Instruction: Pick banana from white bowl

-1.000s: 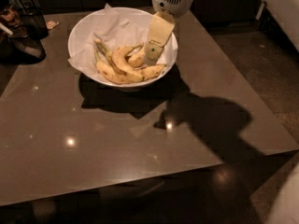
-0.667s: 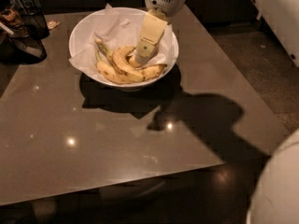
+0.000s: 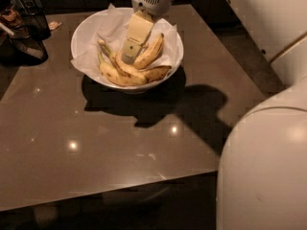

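The white bowl, wide and lined with crumpled white paper, stands at the far middle of the brown table. Several yellow bananas lie in it in a bunch, and one banana leans up toward the right rim. My gripper comes down from the top of the view into the bowl. Its cream tip rests among the bananas, just left of the leaning one. It grips no banana.
Dark containers and other clutter stand at the table's far left corner. My own white arm body fills the lower right of the view. White furniture is at the upper right, beyond the table's right edge.
My gripper has shifted left and deeper among the bananas. One banana now leans up on its right side. My arm body has swung further into the lower right of the view.
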`<state>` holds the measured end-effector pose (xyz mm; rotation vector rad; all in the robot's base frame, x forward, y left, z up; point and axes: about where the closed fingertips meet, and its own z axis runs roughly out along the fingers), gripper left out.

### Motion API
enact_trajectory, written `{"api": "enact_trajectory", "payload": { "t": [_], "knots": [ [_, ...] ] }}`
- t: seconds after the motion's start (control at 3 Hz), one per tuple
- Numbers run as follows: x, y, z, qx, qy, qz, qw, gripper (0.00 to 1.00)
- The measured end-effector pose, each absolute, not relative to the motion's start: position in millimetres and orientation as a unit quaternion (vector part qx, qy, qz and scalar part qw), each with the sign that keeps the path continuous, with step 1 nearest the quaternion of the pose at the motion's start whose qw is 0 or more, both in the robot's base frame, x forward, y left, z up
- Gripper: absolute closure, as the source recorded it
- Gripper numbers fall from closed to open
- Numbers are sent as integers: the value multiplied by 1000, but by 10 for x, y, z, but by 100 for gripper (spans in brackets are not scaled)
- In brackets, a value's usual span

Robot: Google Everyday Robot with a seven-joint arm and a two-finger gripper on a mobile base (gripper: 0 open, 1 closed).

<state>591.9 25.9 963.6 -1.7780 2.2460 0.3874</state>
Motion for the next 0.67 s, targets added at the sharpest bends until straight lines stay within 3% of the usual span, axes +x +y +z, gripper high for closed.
{"api": "enact_trajectory", "payload": {
  "t": [0.67],
  "knots": [
    [5898, 225, 9586, -592, 777, 145, 160, 0]
  ]
}}
